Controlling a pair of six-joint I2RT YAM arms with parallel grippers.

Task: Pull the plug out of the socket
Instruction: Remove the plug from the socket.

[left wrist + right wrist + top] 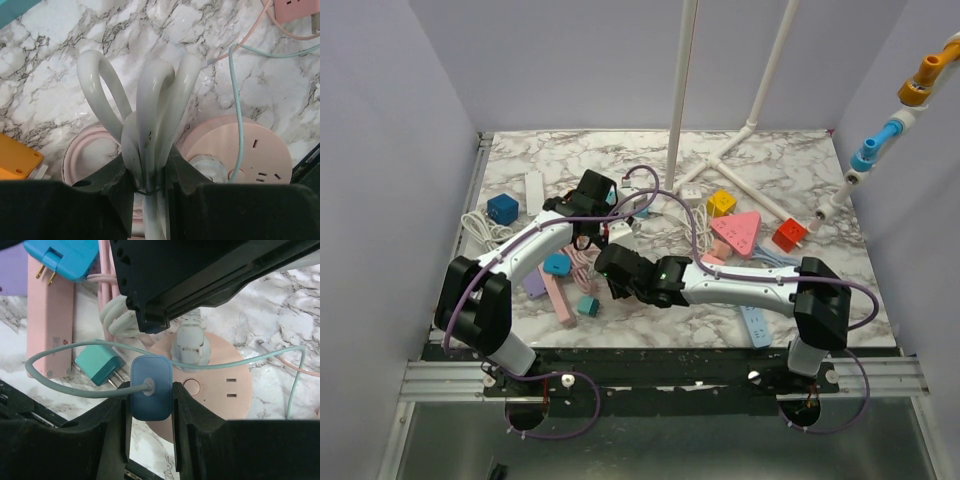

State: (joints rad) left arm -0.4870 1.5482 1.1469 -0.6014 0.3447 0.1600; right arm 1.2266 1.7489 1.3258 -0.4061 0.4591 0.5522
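In the right wrist view my right gripper (pixel 151 396) is shut on a blue plug (pixel 151 385) with a pale teal cord. The plug is at the left edge of the round pink socket (pixel 225 390) in that view; its prongs are hidden, so I cannot tell whether they are seated. A white plug (pixel 192 342) sits in the socket. My left gripper (pixel 148 172) is shut on a tied bundle of white cable loops (pixel 155 110), just above the socket (pixel 260 155). From above, both grippers (pixel 590 218) (pixel 612 272) meet at the table's middle and hide the socket.
A pink power strip (pixel 47 320), a teal adapter (pixel 97 365) and a blue adapter (pixel 65 257) lie left of the socket. An orange block (pixel 17 160) is close by. A pink triangle (pixel 738 230), a red cube (pixel 788 235) and a white pipe frame (pixel 720 150) stand to the right.
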